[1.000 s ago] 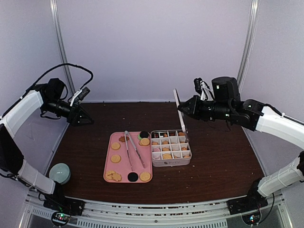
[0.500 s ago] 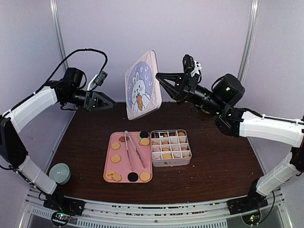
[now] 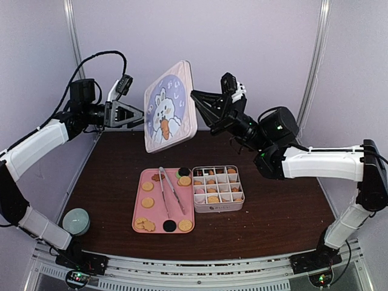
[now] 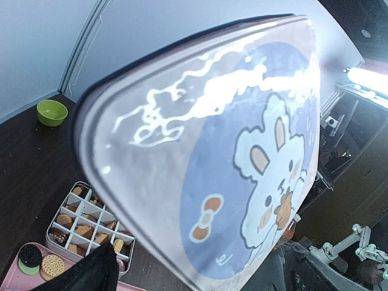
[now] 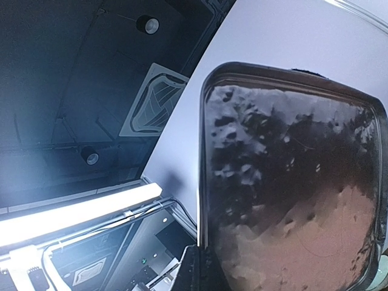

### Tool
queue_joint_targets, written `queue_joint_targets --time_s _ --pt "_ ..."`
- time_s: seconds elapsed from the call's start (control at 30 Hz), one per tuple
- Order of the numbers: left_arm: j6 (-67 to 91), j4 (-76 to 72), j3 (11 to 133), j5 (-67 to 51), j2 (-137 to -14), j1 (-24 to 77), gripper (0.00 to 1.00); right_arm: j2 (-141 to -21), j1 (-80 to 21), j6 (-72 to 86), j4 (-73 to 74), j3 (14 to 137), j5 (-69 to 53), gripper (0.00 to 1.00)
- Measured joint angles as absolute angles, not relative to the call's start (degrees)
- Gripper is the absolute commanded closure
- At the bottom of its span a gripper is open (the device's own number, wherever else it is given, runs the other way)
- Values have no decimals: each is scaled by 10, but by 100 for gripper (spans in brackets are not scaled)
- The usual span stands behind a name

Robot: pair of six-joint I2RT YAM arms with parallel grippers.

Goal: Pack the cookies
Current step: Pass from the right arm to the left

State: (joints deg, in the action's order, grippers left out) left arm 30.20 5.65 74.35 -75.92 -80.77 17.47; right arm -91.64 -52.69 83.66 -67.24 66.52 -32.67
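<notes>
Up above the desk (image 3: 279, 206), the right pincer (image 3: 195, 96) is clamped tight on the right-hand edge of a pink tin lid (image 3: 170, 103). It holds the lid in the air at a tilt. The printed face, a white rabbit with a carrot on a lilac-blue ground, is turned toward the near side. That arm's own camera shows the lid's shiny inner side and the ceiling lights, with the fingers a dark shape at its bottom edge.

The left pincer (image 3: 142, 119) is spread wide and grips nothing. It hangs level with the lid's left edge and just beside it. Whether its tips touch the metal I cannot tell. Its own camera shows the rabbit picture across the middle, with the desk and room around it.

The cookies (image 3: 148, 202) are down on the desk, well below the lid. Some lie loose on a pink tray (image 3: 138, 195). Most of those are golden rounds, with flower shapes at the near left corner, one dark cookie on the near edge and another at the far right. The others sit in the small compartments of a white divided box (image 3: 227, 207) just to the right of the tray. A pair of metal tongs (image 3: 171, 193) lies lengthwise across the tray among the loose ones.
</notes>
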Motion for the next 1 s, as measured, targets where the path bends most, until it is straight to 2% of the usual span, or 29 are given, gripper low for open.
queue_joint_targets --time_s 0.13,0.23,0.33,0.67,0.9,1.0 --pt "308 56 743 -759 -808 175 3 -916 -530 840 -681 670 -327 100" --pt "324 43 740 -762 -808 175 9 -917 -534 843 -686 675 -328 100" --pt "349 24 737 -773 -809 180 17 -926 -534 850 -694 691 -330 100" --pt "379 9 738 -820 -798 195 57 -979 -534 883 -724 728 -333 100" --pt "379 11 742 -841 -773 193 67 -983 -534 903 -761 728 -336 100" --pt "378 14 752 -850 -773 193 74 -984 -534 907 -775 727 -338 92"
